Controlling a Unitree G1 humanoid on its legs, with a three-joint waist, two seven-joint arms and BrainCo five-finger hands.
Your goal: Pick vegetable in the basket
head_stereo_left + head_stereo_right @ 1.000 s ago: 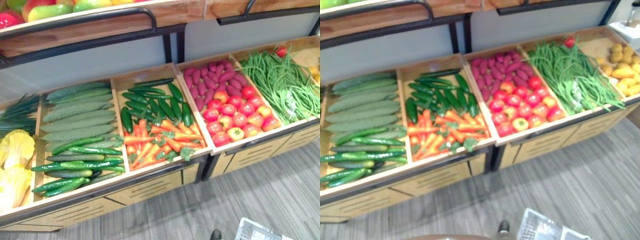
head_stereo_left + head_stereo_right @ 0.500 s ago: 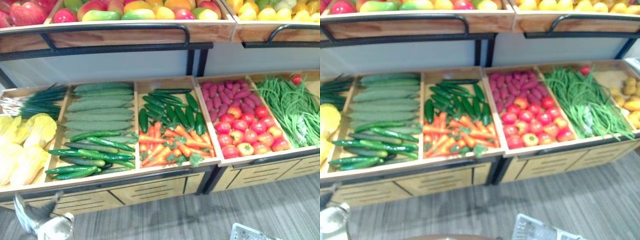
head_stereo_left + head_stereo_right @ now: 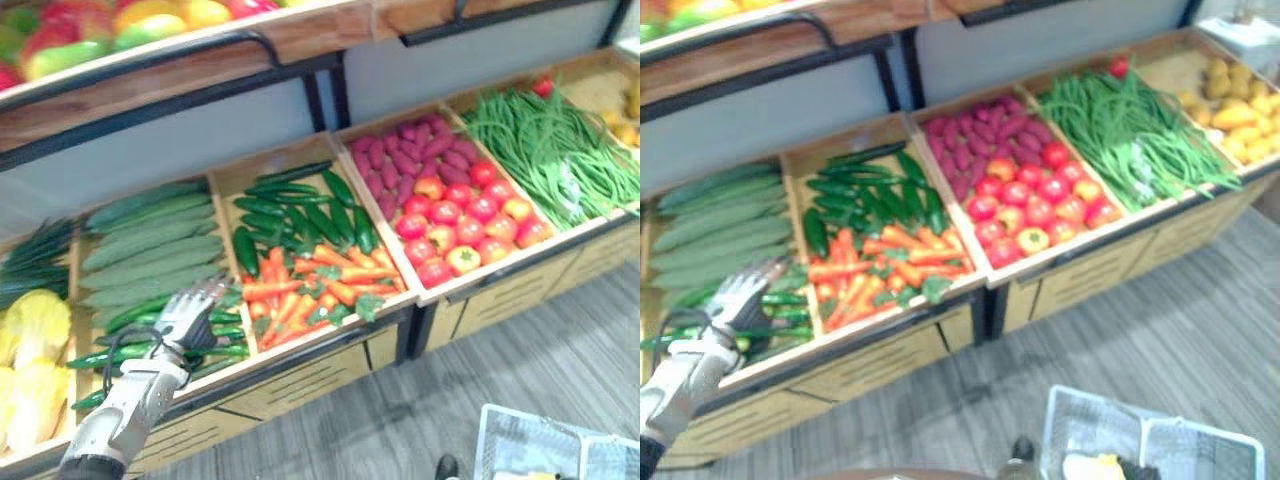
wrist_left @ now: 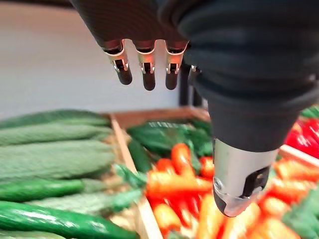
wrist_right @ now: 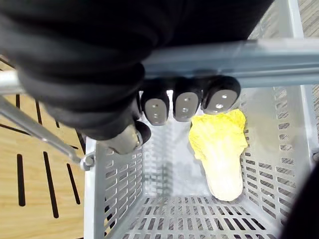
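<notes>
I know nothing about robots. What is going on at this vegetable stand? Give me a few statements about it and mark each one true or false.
1. The left hand is above the cucumbers with straight fingers, holding nothing. True.
2. The basket is empty. False: a yellow cabbage lies in it.
3. The right hand is curled round the basket's handle. True.
4. The carrots share a compartment with the tomatoes. False: the carrots lie with small dark cucumbers; the tomatoes lie with purple tubers.
</notes>
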